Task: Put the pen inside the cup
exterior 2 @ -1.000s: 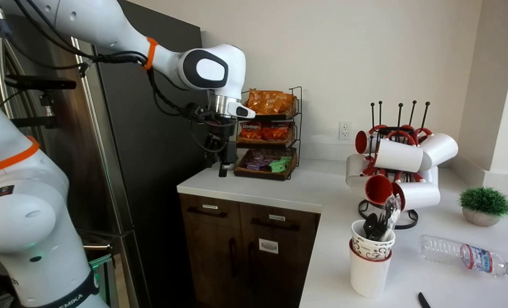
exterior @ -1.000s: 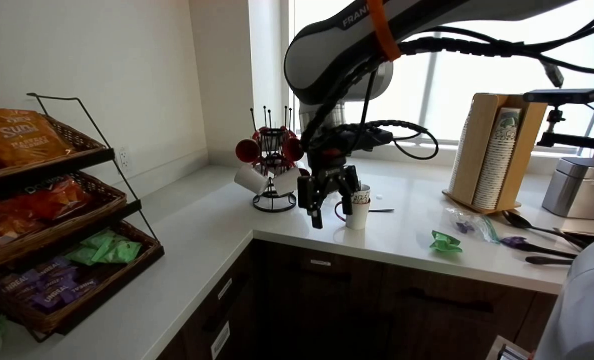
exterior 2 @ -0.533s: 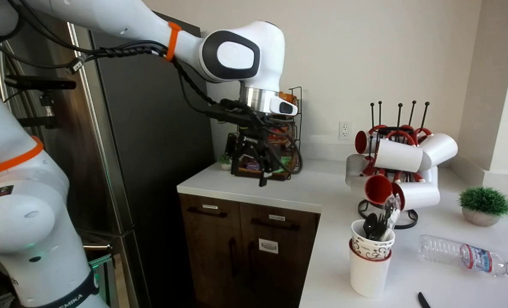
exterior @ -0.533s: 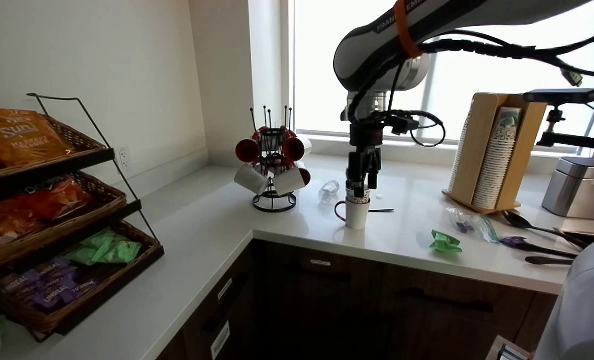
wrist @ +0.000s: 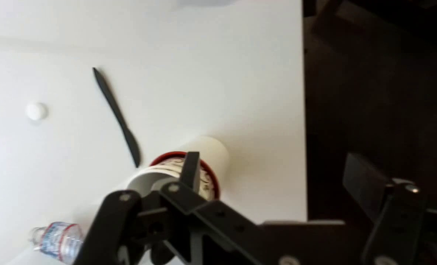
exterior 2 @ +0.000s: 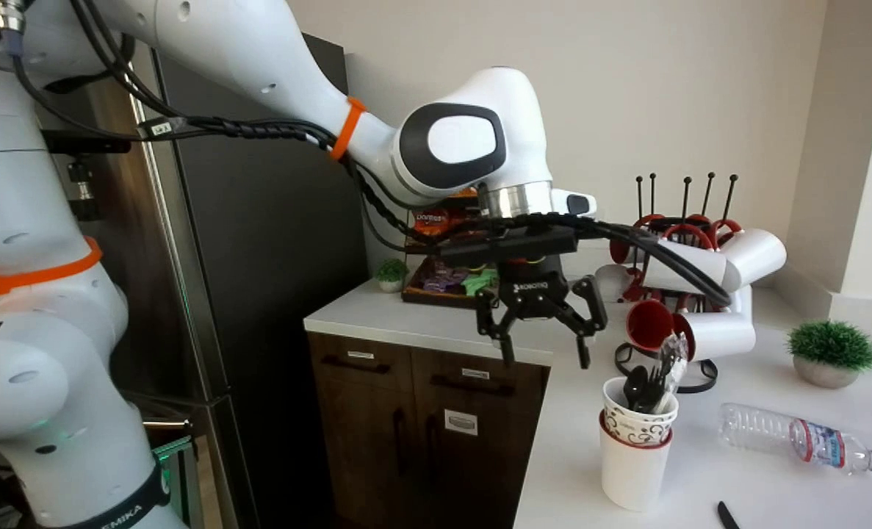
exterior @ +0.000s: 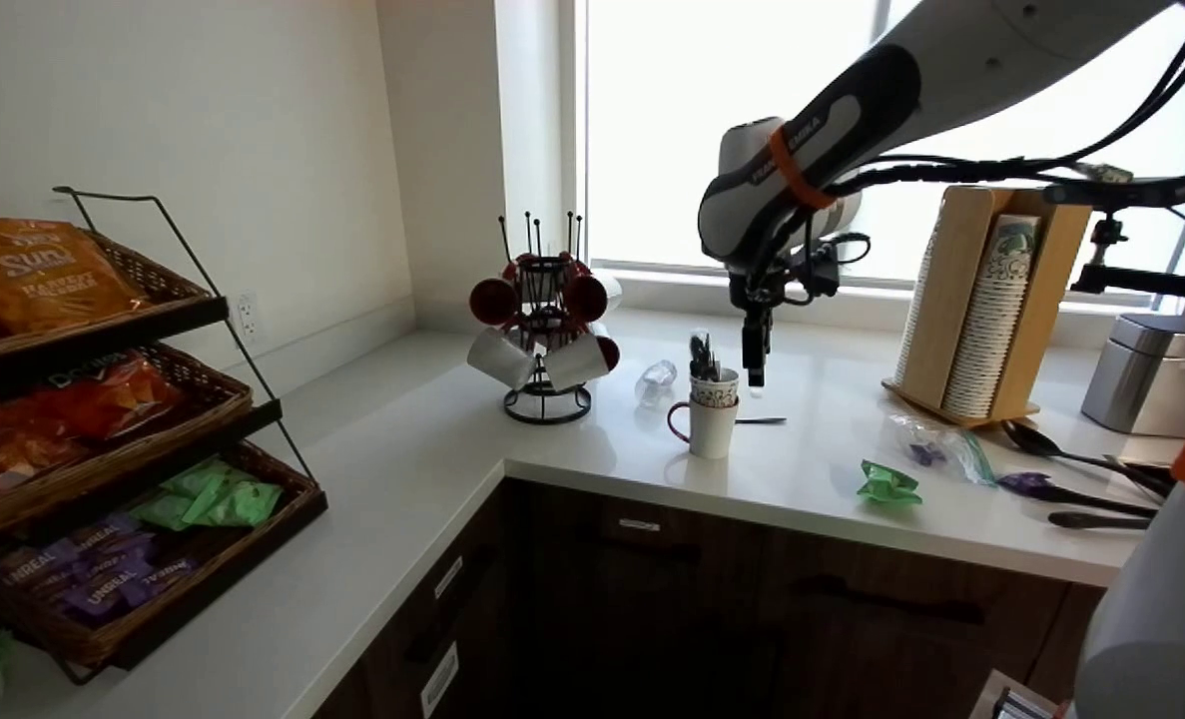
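In an exterior view, the gripper (exterior 2: 546,355) hung at left, its jaws spread wide. Next, the white mug (exterior 2: 632,476) stood upright on the counter (exterior 2: 568,452), with paper cups (exterior 2: 632,427) and black cutlery (exterior 2: 651,391) in it. To its right, nearer, the slim dark knife (exterior 2: 727,516) lay apart; a clear bottle (exterior 2: 801,441) lay farther right.

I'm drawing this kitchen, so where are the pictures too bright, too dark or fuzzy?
In an exterior view, the window is glaring white and the cupboards nearly black; in the wrist view, the counter gets whiter towards the left edge, and the bottle label is too blurry to read.
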Tool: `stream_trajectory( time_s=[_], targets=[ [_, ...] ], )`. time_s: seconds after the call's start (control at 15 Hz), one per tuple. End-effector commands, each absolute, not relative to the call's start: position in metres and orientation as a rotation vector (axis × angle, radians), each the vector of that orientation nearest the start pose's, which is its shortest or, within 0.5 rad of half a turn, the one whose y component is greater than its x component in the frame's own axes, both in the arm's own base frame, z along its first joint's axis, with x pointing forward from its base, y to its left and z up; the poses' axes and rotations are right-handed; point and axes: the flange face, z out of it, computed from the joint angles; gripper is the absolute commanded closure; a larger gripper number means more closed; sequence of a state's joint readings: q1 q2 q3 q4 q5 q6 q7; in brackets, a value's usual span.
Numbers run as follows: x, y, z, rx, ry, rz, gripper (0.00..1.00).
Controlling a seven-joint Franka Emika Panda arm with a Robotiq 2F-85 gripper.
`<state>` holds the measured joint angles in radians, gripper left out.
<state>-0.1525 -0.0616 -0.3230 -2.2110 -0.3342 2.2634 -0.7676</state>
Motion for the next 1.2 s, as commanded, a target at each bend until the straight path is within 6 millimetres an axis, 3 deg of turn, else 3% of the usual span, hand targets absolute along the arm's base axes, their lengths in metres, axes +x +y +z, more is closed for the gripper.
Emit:
stream_trajectory(
  time_s=[0.0,0.47,0.8,1.0,1.13],
  targets=[
    [0.470,-0.259,0.411,-3.337,-0.815,0.069,0.00],
    [0.477,-0.269,0.407,-3.371,-0.838,0.034,0.00],
    [0.485,-0.315,0.410,-3.311,-1.096,-0.142,0.00],
    [0.490,-0.338,0.392,-3.209,-1.168,-0.214,0.00],
    [0.491,-0.365,0.379,-3.157,-1.167,-0.255,0.00]
  ],
)
